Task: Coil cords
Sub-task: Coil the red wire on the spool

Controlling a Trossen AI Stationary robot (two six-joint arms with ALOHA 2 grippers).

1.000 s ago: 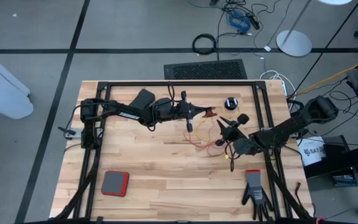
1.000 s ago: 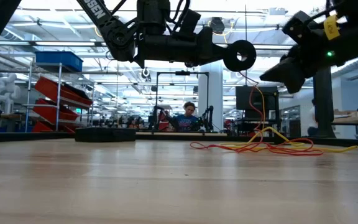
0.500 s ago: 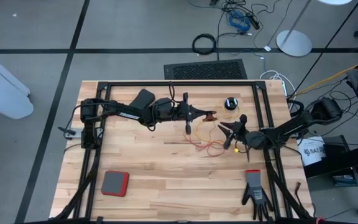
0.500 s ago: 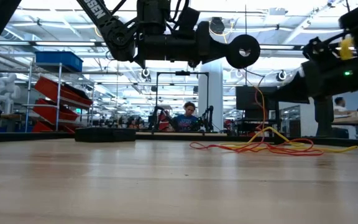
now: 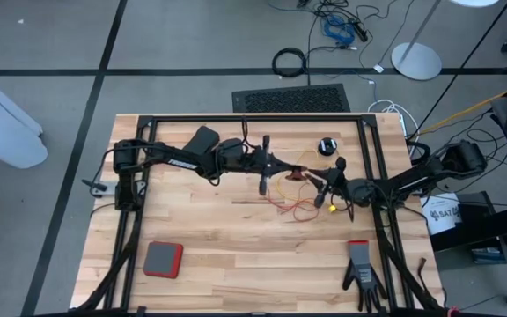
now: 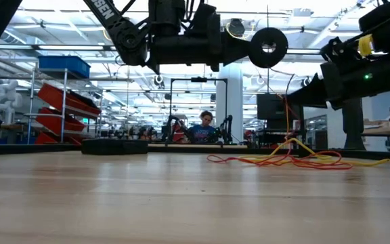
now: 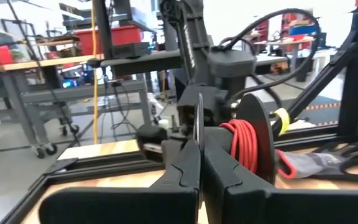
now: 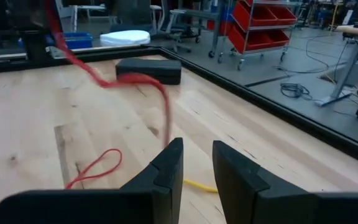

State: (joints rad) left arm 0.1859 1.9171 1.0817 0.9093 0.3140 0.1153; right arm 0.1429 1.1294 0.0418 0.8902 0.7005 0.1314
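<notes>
Two cords (image 5: 299,204) lying tangled on wood table (image 5: 236,255), workshop behind. Left gripper (image 7: 201,163) clenching red-wound reel (image 5: 298,171) above tangle; right gripper (image 5: 327,187), part-open w/ nothing visibly held, now nearer reel.

cords (image 5: 293,204) on table (image 5: 236,255), between arms

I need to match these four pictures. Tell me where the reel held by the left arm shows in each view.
High view: reel at the left claw, table centre.
Low view: black disc, upper middle, hanging above the loose cords.
Left wrist view: centre, wound with red cord.
Right wrist view: not clearly in it.
Shared landmark: the reddish-orange cord.
</notes>
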